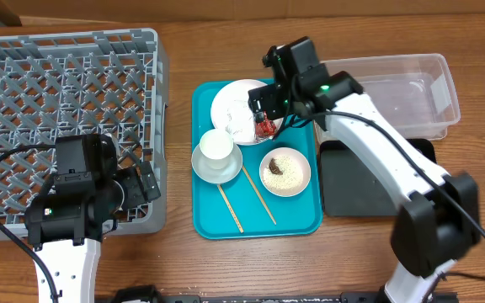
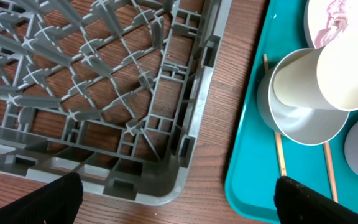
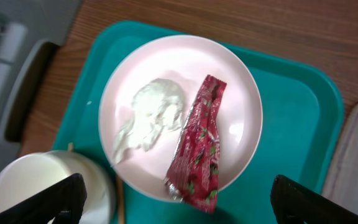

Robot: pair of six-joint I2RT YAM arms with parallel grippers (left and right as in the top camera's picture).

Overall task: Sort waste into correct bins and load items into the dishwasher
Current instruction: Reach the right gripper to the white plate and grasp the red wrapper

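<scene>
A red wrapper (image 3: 197,146) and a white crumpled wrapper piece (image 3: 148,118) lie on the large white plate (image 3: 229,81) at the back of the teal tray (image 1: 297,220). My right gripper (image 3: 179,202) is open above the plate, over the red wrapper (image 1: 264,127). A small white cup (image 1: 216,145) lies in the grey-white bowl (image 1: 217,171). The small dish (image 1: 285,171) holds rice and a brown scrap. Two chopsticks (image 1: 258,199) lie on the tray. My left gripper (image 2: 176,199) is open over the grey dish rack's (image 1: 66,101) near right corner.
The clear plastic tub (image 1: 411,88) stands at the back right, and the black tray (image 1: 365,181) lies in front of it under my right arm. The rack's corner (image 2: 166,180) and the teal tray's edge (image 2: 247,186) flank a strip of bare wood.
</scene>
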